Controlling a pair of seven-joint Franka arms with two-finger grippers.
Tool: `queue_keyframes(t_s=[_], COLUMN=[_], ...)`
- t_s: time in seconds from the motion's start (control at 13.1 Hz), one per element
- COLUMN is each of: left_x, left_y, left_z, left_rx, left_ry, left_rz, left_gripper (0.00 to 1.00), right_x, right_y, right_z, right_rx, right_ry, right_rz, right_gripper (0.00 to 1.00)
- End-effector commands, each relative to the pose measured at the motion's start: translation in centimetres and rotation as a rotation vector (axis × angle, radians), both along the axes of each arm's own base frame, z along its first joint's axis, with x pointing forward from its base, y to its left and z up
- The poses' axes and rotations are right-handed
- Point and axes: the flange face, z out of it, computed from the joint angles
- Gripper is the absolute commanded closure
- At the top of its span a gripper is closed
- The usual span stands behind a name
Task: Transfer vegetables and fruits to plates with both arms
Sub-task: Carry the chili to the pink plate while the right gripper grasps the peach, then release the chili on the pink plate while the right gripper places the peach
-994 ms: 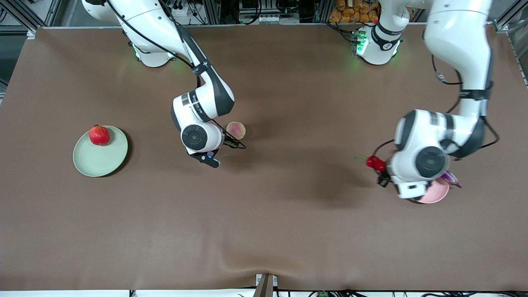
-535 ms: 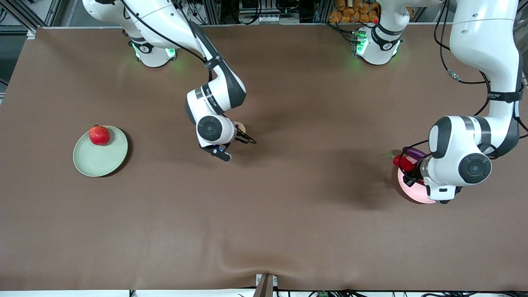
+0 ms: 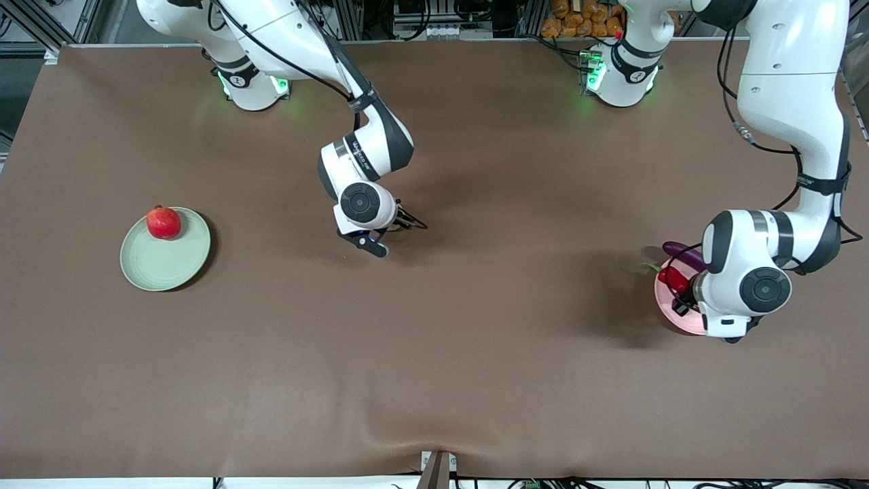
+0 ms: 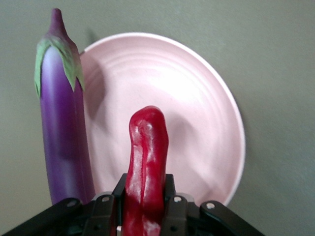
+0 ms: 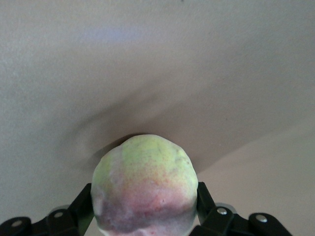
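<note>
At the lower right of the front frame, the left hand point(image 4: 143, 206) is clenched on the red chili pepper point(image 4: 145, 162) above the pink plate point(image 3: 669, 299); the purple eggplant point(image 4: 61, 123) lies on that plate's rim. At centre left, the pale green plate point(image 3: 165, 258) carries the pomegranate point(image 3: 163, 223). Higher, near centre, the right hand point(image 5: 142, 216) grips the tan-green fruit point(image 5: 143, 189) at the brown worktop point(image 3: 434, 353).
</note>
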Motion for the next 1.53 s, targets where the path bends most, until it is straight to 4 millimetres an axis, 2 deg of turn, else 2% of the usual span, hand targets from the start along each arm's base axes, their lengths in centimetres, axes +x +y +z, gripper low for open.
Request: queue_keyframes(t_s=[0.0, 0.15, 0.31, 0.46, 0.61, 0.84, 0.92, 0.99, 1.07, 1.15, 1.22, 1.45], left_x=[0.4, 0.6, 0.8, 1.0, 1.2, 1.4, 1.4, 1.4, 1.5, 1.5, 1.4, 1.5], left_y=[0.4, 1.9, 2.2, 2.4, 4.0, 4.9, 5.1, 5.1, 4.5, 4.1, 4.1, 2.5], left_z=[-0.1, 0.1, -0.2, -0.4, 0.0, 0.1, 0.0, -0.1, -0.1, -0.2, -0.1, 0.6], left_rx=[0.014, 0.01, 0.011, 0.014, 0.011, 0.005, 0.005, 0.005, 0.006, 0.007, 0.007, 0.006], left_ry=[-0.02, -0.034, -0.04, -0.04, -0.045, -0.046, -0.046, -0.045, -0.045, -0.044, -0.044, -0.049], left_rz=[-0.008, -0.004, -0.006, -0.005, 0.0, -0.008, -0.005, -0.005, -0.014, -0.017, -0.017, -0.024], left_gripper=[1.0, 1.0, 1.0, 1.0, 1.0, 1.0, 0.78, 0.3, 0.0, 0.0, 0.0, 0.0], right_x=[2.8, 6.0, 8.5, 10.2, 11.8, 13.5, 13.9, 13.9, 13.8, 13.7, 13.7, 13.7], right_y=[-3.1, -8.1, -13.5, -19.9, -26.7, -34.5, -38.2, -42.1, -44.8, -46.9, -47.8, -49.3], right_z=[1.9, 4.7, 7.9, 9.5, 12.0, 13.8, 13.5, 12.6, 11.4, 10.6, 9.7, 6.8], right_rx=[0.012, 0.008, 0.025, 0.003, 0.004, -0.045, -0.025, 0.012, 0.043, 0.07, 0.095, 0.128], right_ry=[0.004, 0.046, 0.065, 0.087, 0.079, 0.057, 0.055, 0.055, 0.065, 0.061, 0.056, 0.05], right_rz=[-0.027, 0.041, 0.076, 0.119, 0.239, 0.354, 0.366, 0.383, 0.423, 0.441, 0.441, 0.443], right_gripper=[1.0, 1.0, 1.0, 1.0, 1.0, 1.0, 1.0, 1.0, 1.0, 1.0, 1.0, 1.0])
